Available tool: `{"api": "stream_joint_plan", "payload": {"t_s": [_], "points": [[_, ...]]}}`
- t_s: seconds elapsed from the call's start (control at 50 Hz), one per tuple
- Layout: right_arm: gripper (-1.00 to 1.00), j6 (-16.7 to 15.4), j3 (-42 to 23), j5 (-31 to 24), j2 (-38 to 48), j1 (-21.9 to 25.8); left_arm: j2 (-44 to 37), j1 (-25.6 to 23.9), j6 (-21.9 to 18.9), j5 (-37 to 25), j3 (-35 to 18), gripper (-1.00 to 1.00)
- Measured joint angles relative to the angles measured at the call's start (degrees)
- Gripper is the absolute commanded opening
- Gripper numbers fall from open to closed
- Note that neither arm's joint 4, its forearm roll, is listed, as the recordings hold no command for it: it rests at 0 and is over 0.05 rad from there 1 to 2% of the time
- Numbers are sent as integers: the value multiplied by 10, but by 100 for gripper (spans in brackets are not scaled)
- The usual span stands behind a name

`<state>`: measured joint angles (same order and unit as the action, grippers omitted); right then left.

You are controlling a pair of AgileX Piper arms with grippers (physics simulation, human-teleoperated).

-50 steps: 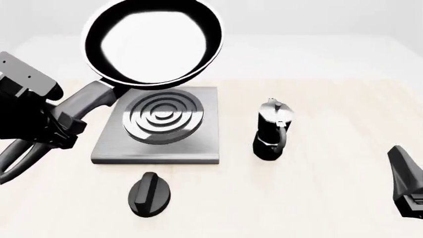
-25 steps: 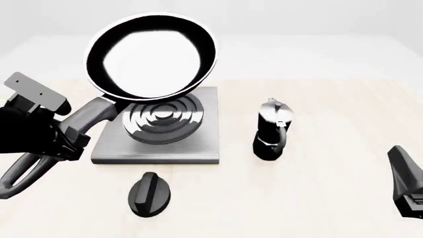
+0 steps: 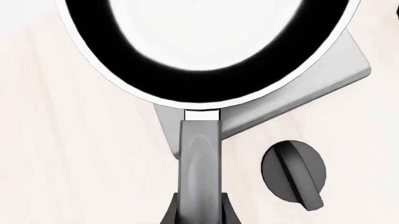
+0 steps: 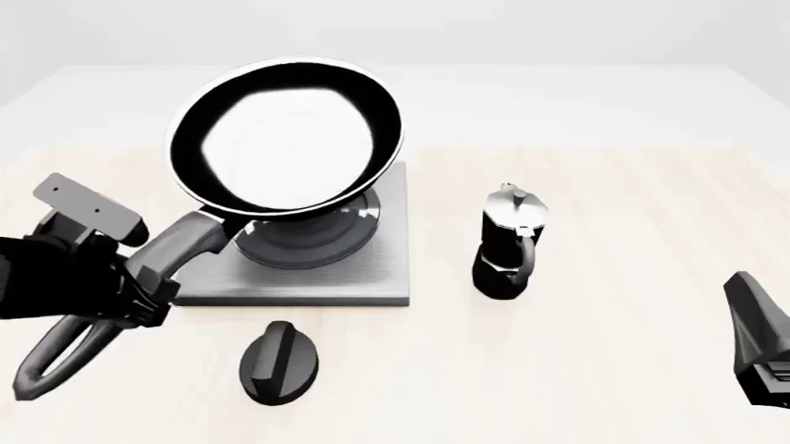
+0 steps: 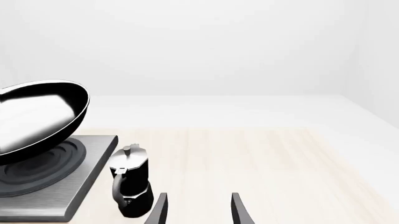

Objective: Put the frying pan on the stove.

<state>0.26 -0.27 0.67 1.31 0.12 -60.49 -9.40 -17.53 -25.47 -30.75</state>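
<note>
So the frying pan point(image 4: 287, 139) isn't down yet: it's in the air, tilted, right above the stove point(image 4: 383, 242) burner, so lowering and letting go is what's left, I'd say. The left gripper point(image 4: 146, 277) is pinching the pan's handle. Pan looks empty, just a shiny white reflection inside. The right gripper point(image 5: 198, 210) sits spread apart, holding nothing, at the far right, well off from the stove.

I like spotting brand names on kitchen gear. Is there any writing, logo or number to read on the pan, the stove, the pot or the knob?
None. No words, numbers or signs show in any view: the pan, stove, moka pot and knob are all plain, and so is the table.
</note>
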Motion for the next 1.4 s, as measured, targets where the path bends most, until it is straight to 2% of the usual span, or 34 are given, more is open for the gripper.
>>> {"api": "stream_joint_plan", "payload": {"t_s": [0.48, 1.4], "points": [[100, 0, 0, 0, 0, 0, -4, -5, 13, 30, 44, -100], [100, 0, 0, 0, 0, 0, -83, -11, 20, 115, 60, -100]]}}
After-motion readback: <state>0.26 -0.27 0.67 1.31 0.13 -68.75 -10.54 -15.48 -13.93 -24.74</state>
